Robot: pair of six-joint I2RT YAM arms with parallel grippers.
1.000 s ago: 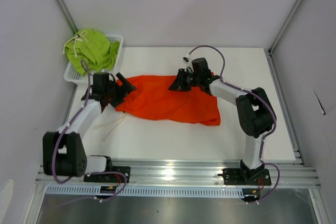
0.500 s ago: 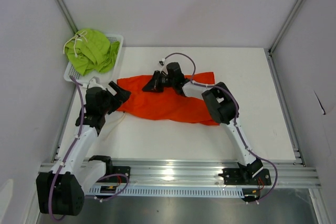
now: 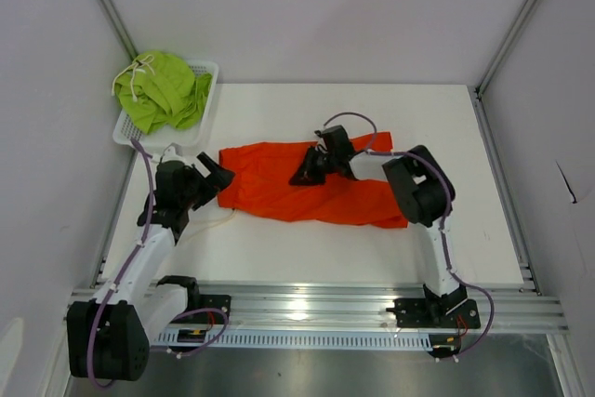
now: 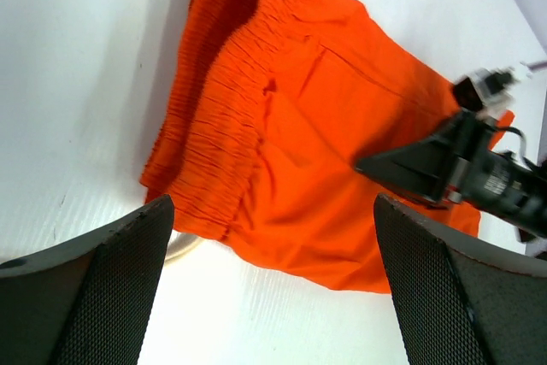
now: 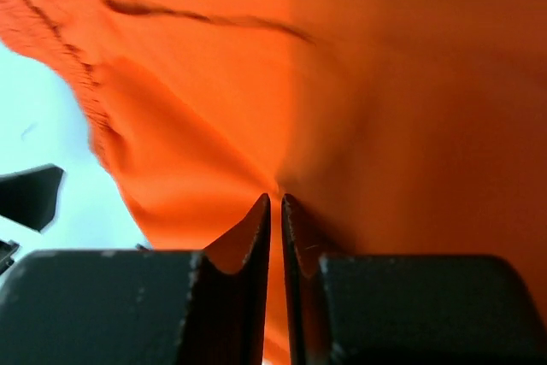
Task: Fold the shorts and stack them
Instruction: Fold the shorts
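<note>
Currently, the left arm reaches forward along the left side of the table (image 3: 325,253). The left gripper (image 3: 212,176) has its jaws spread wide and holds nothing. It is poised just beside the waistband end of the orange shorts (image 3: 265,188).

The right arm is folded back at the elbow, with its forearm reaching leftward over the garment. The right gripper (image 3: 299,177) points down and to the left at the middle of the shorts. The right wrist view shows its fingertips (image 5: 261,211) drawn almost together against the orange fabric, with creases running out from the tips.

The orange shorts lie mostly flat at mid-table, with loose wrinkles. The gathered elastic waistband is at the left end. A pale drawstring (image 4: 184,250) shows from beneath that end.

The long axis runs left to right across the table, sloping slightly toward the near edge on the right. The waistband faces left and the leg hems face right.

The green shorts (image 3: 163,90) are bunched in the white basket (image 3: 210,72) at the far left corner, well apart from the orange pair.
</note>
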